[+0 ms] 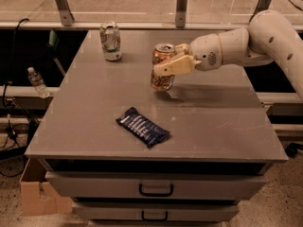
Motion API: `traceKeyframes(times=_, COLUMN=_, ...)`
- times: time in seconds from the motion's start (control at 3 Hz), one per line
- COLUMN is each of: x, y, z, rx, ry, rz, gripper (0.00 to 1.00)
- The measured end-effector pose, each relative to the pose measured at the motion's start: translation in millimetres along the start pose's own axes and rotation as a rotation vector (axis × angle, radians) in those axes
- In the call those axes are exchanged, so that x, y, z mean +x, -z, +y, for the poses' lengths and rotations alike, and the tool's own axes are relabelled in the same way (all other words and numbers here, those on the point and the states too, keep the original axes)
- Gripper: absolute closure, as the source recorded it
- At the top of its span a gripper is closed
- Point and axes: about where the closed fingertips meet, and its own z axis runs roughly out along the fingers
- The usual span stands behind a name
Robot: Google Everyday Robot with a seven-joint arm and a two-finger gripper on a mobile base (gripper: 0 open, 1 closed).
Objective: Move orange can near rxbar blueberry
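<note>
The orange can [162, 77] has a copper body and a silver top. It stands upright near the middle of the grey table [227, 122], held just at or above its surface. My gripper [166, 64] reaches in from the right on a white arm and is shut on the can, one pale finger [171, 68] across its front. The rxbar blueberry [142, 126] is a flat dark blue wrapper with white text. It lies at an angle near the table's front edge, a short way in front of and left of the can.
A white-and-green can [111, 41] stands at the table's back left. Metal posts [180, 5] and a rail run behind the table. Drawers [156, 189] sit below the front edge. A water bottle [36, 81] and a cardboard box [38, 197] are at the left.
</note>
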Motion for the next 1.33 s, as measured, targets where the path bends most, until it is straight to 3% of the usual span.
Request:
traceKeyframes(times=0.67, x=14.2, y=-62.3, z=63.1, rx=-0.126, ry=0.092, rz=0.069, gripper=0.98)
traceKeyframes(times=1.33, x=19.0, y=-73.5, z=74.8, rx=-0.142, ry=0.157, rz=0.122, gripper=0.53)
